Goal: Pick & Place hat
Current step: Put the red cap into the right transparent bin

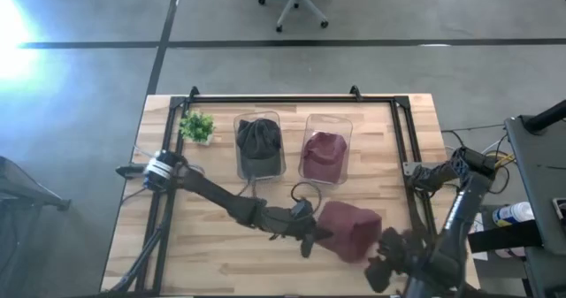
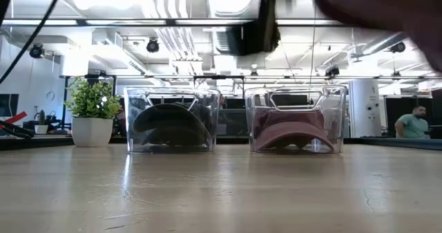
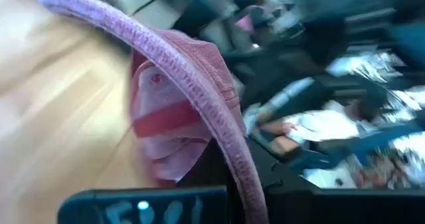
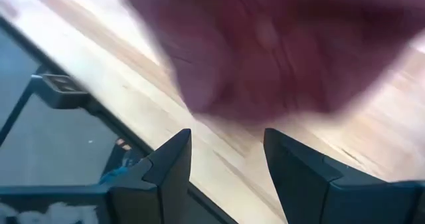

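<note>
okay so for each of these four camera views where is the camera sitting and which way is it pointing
High view: above the table, looking straight down; both arms show, left gripper shut on the maroon hat.
Low view: table height, level across; two clear bins, plant; no gripper is clear.
Left wrist view: on the left arm, facing the hat's brim.
Right wrist view: behind the open right gripper, facing the hat.
Both wrist views share the hat.

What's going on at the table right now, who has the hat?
The left gripper is shut on the brim of a maroon hat, near the table's front edge. The right gripper waits just beside it with jaws open, holding nothing. Farther back, two clear bins sit side by side: one holds a dark hat, the other a maroon one. A small potted plant stands left of them.
</note>
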Action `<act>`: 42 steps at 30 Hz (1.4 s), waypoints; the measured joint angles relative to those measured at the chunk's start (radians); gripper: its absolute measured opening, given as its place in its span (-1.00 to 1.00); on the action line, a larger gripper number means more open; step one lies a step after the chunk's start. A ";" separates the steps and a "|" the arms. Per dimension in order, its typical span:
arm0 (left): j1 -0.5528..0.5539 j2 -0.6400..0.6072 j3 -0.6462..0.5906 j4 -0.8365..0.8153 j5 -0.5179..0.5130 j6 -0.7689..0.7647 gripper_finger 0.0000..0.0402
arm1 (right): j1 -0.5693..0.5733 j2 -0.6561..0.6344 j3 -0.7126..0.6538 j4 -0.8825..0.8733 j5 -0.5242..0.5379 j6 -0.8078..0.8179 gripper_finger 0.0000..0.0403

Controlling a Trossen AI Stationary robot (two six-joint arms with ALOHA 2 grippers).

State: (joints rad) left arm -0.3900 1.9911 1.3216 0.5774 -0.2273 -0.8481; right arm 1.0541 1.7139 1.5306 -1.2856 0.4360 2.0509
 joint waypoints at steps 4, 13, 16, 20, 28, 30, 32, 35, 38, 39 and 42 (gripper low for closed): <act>-0.043 -0.167 0.008 -0.082 -0.026 0.241 -0.97 | 0.055 0.001 -0.025 -0.028 -0.005 0.070 -0.08; -0.164 -0.330 0.378 -1.251 -0.239 0.759 -0.97 | 0.065 0.000 -0.068 -0.137 -0.100 -0.021 -0.08; -0.201 -0.301 0.438 -1.515 -0.274 0.812 -0.97 | 0.047 -0.001 -0.069 -0.179 -0.099 -0.040 -0.08; -0.270 -0.241 0.440 -1.622 -0.286 0.902 -0.95 | -0.011 -0.007 -0.069 -0.183 -0.097 -0.150 -0.08; -0.424 -0.016 0.437 -1.706 -0.424 1.342 -0.96 | -0.238 -0.045 -0.071 0.089 -0.043 -0.629 -0.17; -0.440 0.021 0.436 -1.711 -0.457 1.403 -0.96 | -0.304 -0.065 -0.078 0.214 -0.036 -0.754 -0.26; -0.453 0.032 0.436 -1.697 -0.501 1.443 -0.96 | -0.369 -0.074 -0.094 0.381 -0.076 -0.887 -0.38; -0.460 0.025 0.437 -1.648 -0.600 1.489 -0.96 | -0.448 -0.068 -0.128 0.624 -0.163 -1.040 -0.61; -0.461 0.009 0.442 -1.624 -0.675 1.513 -0.96 | -0.507 -0.045 -0.156 0.783 -0.208 -1.107 -0.84; -0.461 0.003 0.446 -1.624 -0.680 1.515 -0.96 | -0.517 -0.034 -0.160 0.787 -0.208 -1.110 -0.90; -0.470 -0.010 0.452 -1.620 -0.686 1.523 -0.96 | -0.546 0.003 -0.160 0.806 -0.223 -1.094 -0.94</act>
State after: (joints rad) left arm -0.8596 1.9816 1.7737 -1.0424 -0.9135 0.6748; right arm 0.5079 1.7171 1.3708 -0.4797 0.2129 0.9573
